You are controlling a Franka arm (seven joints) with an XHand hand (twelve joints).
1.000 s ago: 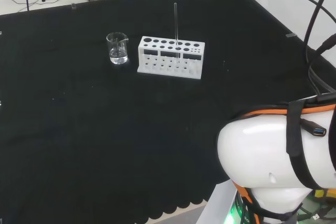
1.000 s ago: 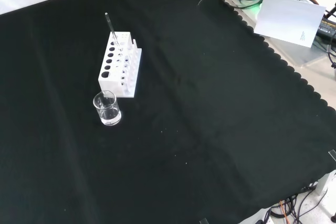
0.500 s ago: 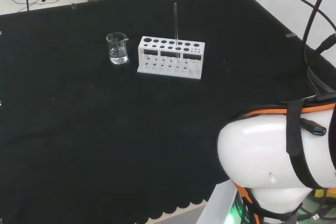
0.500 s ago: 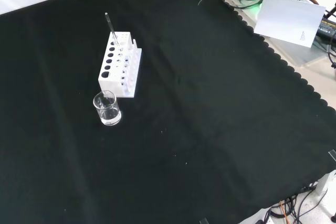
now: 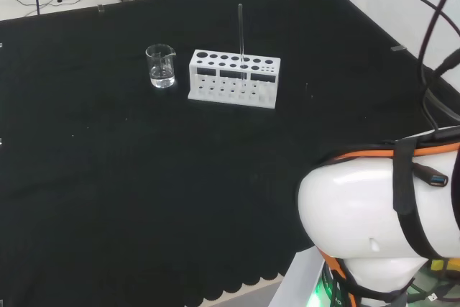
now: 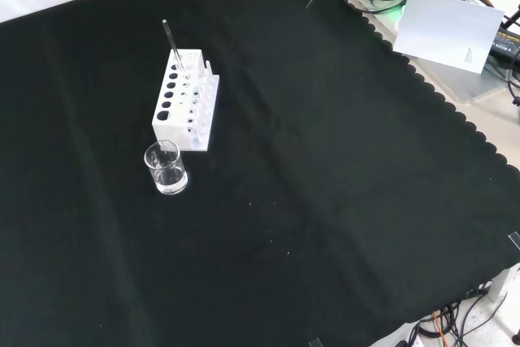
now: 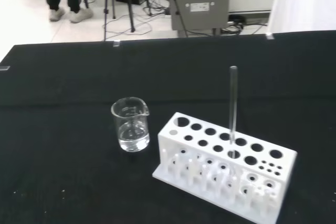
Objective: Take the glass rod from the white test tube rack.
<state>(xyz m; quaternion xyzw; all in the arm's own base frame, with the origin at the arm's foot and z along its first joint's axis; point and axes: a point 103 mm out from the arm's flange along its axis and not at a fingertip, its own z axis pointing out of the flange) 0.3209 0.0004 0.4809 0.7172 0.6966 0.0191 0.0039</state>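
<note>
We see a bench covered with black cloth (image 5: 144,177). A white test tube rack (image 5: 233,78) stands on the cloth, toward the far edge in the head view and toward the upper left corner in the front view. Its top plate has rows of round holes, larger ones along most of its length and a cluster of small ones at one end.

The glass rod (image 5: 241,34) stands upright in one of the rack's holes, rising well above the top plate. In the front view the rod (image 6: 174,50) sits near the rack's (image 6: 186,101) middle and leans slightly to the left. In the wrist view the rod (image 7: 232,109) goes down into a hole near the middle of the rack (image 7: 224,163).

A small clear glass beaker (image 5: 161,66) stands on the cloth just beside one short end of the rack, not touching it. It appears to hold a little clear liquid.

The arm's large white link (image 5: 381,224) sits at the lower right of the head view. We cannot tell how the hand's fingers are set, or whether they hold anything.
</note>
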